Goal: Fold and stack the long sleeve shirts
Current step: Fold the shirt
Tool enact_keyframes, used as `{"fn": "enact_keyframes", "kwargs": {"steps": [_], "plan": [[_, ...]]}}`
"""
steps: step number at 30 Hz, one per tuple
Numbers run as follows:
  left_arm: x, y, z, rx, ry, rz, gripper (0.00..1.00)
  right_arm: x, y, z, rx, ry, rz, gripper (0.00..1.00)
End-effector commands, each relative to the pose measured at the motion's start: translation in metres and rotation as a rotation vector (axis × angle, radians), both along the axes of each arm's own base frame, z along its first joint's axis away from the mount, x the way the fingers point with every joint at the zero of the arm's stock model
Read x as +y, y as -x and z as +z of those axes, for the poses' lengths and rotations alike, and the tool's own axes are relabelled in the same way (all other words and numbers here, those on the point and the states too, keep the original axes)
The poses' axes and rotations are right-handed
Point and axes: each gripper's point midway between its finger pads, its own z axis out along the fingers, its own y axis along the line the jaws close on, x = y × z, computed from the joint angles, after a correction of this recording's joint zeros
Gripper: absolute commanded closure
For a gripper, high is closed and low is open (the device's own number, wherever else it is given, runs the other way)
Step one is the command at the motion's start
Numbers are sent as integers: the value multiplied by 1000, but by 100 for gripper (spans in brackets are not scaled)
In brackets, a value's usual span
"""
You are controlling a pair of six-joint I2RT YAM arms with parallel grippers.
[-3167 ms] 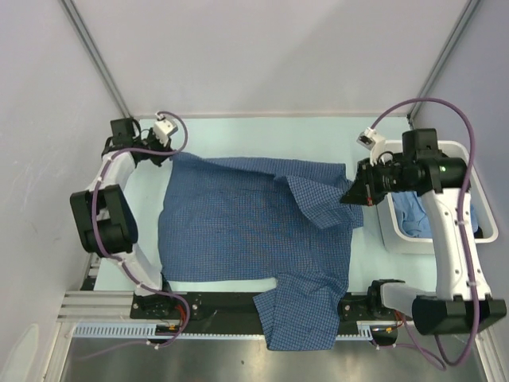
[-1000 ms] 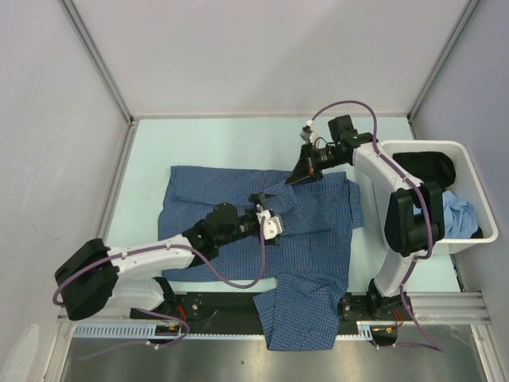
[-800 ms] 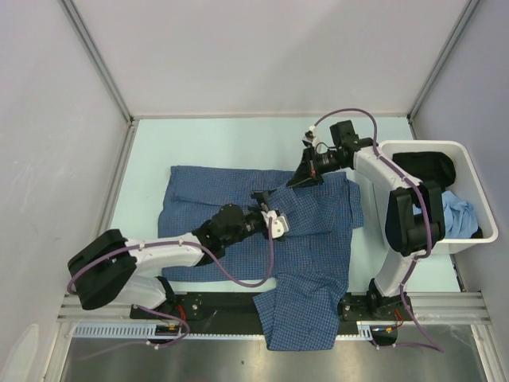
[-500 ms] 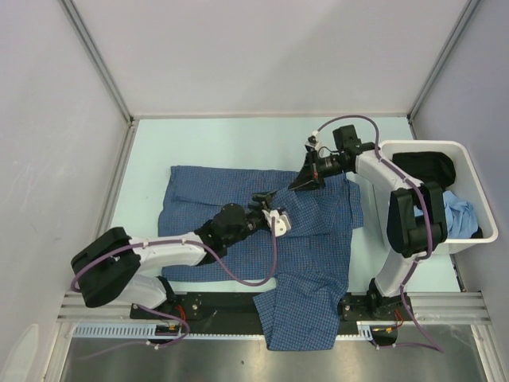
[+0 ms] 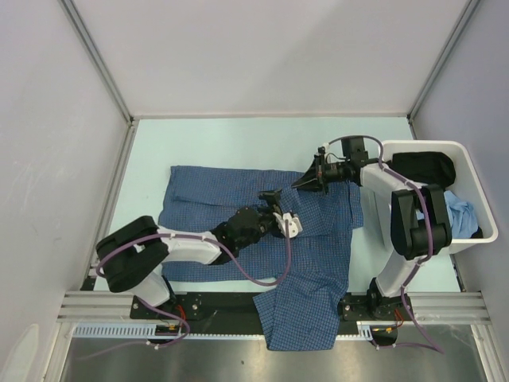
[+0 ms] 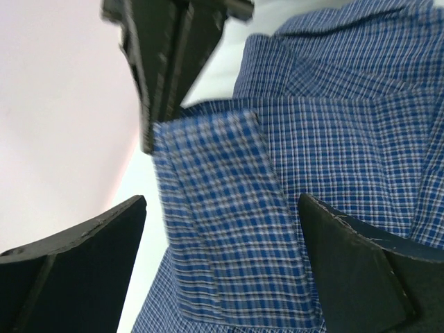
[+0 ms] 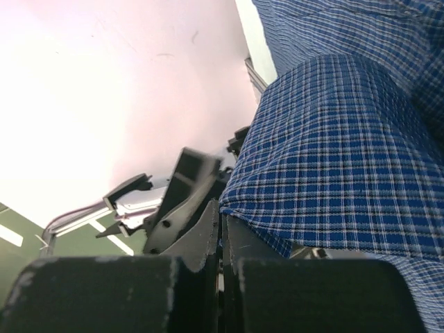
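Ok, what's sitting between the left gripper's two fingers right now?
A flap of the checked shirt, pinched at its top by the right gripper, shown in the left wrist view.

Matt woven cloth shirt [image 5: 207,191], smooth plastic bin [image 5: 475,243]

No text, label, brand, number or sign readable in any view. Nothing legible made out on checked shirt [image 5: 207,195] or white bin [image 5: 477,240].
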Motion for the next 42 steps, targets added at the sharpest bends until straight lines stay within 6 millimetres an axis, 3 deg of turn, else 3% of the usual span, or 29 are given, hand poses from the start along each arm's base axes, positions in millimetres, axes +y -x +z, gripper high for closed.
{"fn": "enact_keyframes", "kwargs": {"steps": [1, 3, 6, 7, 8, 9, 10, 11, 13, 15, 16, 17, 18, 19, 20, 21, 22, 24, 25, 27, 28, 30, 32, 38, 42], "plan": [[-11, -10, 26, -61, 71, 27, 3, -2, 2, 38, -52, -65, 1, 100], [-11, -10, 22, -63, 59, 34, 3, -4, 2, 39, -54, -69, 3, 100], [-3, -20, 27, -86, 75, 100, 12, -3, 9, 39, -67, -66, 18, 100], [1, -22, 30, -76, 99, 121, 26, -4, 12, 37, -49, -55, 19, 100], [7, -26, 43, -78, 135, 144, 33, -4, 15, 35, -45, -46, 21, 100], [10, -26, 44, -59, 132, 137, 39, -6, 16, 32, -48, -38, 21, 100], [11, -24, 46, -31, 141, 127, 56, -9, 18, 27, -40, -20, 18, 100], [13, -23, 48, -15, 142, 116, 63, -11, 19, 27, -49, -15, 14, 100], [13, -10, 49, 32, 127, 61, 88, -14, 18, 24, -53, -2, 5, 100], [14, 6, 53, 71, 120, -4, 100, -17, 15, 27, -70, 2, -3, 90], [14, 13, 56, 81, 120, -40, 100, -20, 15, 23, -95, 22, -2, 68], [14, 21, 57, 92, 116, -76, 100, -24, 9, 30, -137, 38, -4, 58], [11, 35, 50, 132, 89, -141, 100, -29, 6, 29, -178, 61, 0, 49], [13, 42, 60, 132, 96, -173, 100, -40, 7, 24, -148, 128, -11, 41], [13, 48, 58, 155, 84, -199, 100, -50, 4, 20, -303, 184, 36, 41], [15, 57, 51, 207, 37, -233, 100, -57, -8, 31, -401, 237, 40, 40], [13, 71, 51, 240, 29, -304, 100, -77, -13, 18, -391, 366, 26, 40], [13, 85, 46, 320, 2, -371, 100, -90, -23, 14, -488, 442, 47, 40], [10, 98, 47, 359, 3, -441, 100, -100, -29, -2, -481, 528, 54, 41], [7, 108, 51, 416, 7, -490, 100, -106, -36, -17, -502, 576, 83, 46], [6, 113, 54, 435, 8, -522, 100, -111, -46, -29, -498, 617, 82, 53], [2, 127, 62, 476, 5, -602, 100, -112, -53, -40, -541, 655, 118, 62], [1, 132, 61, 515, -5, -621, 100, -110, -62, -55, -568, 705, 148, 64], [-4, 143, 83, 524, -26, -725, 100, -117, -86, -95, -607, 824, 181, 72], [-6, 151, 105, 501, -37, -797, 100, -113, -97, -97, -635, 812, 159, 73]]}}
